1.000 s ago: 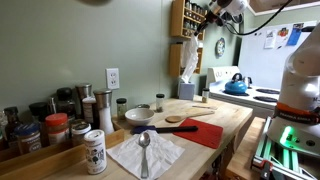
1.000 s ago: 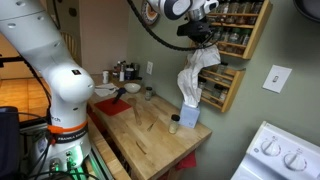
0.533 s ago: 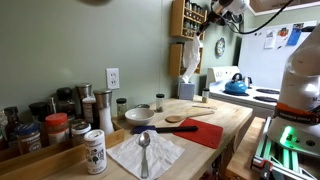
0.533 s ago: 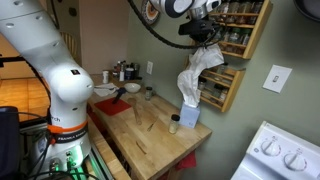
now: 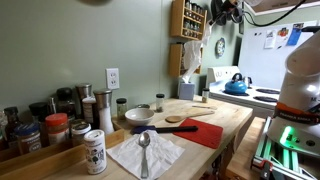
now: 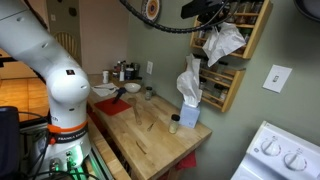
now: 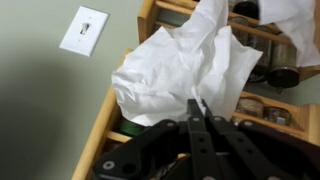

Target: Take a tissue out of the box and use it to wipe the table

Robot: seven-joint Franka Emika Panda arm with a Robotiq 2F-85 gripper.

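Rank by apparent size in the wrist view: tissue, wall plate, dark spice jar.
Largest: tissue, by far.
Then wall plate and dark spice jar, about alike; the jar is blurred, so unranked.

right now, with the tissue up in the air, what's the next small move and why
Probably lower the tissue toward the table, away from the spice rack. The gripper is shut on it, and it hangs clear of the box, high above the wood.

Blue kettle [image 5: 236, 86] on stove [image 5: 266, 96], spoon [image 5: 144, 150] on napkin [image 5: 166, 152] (flat, white), spice rack [image 6: 232, 88] on wall [image 5: 80, 40]
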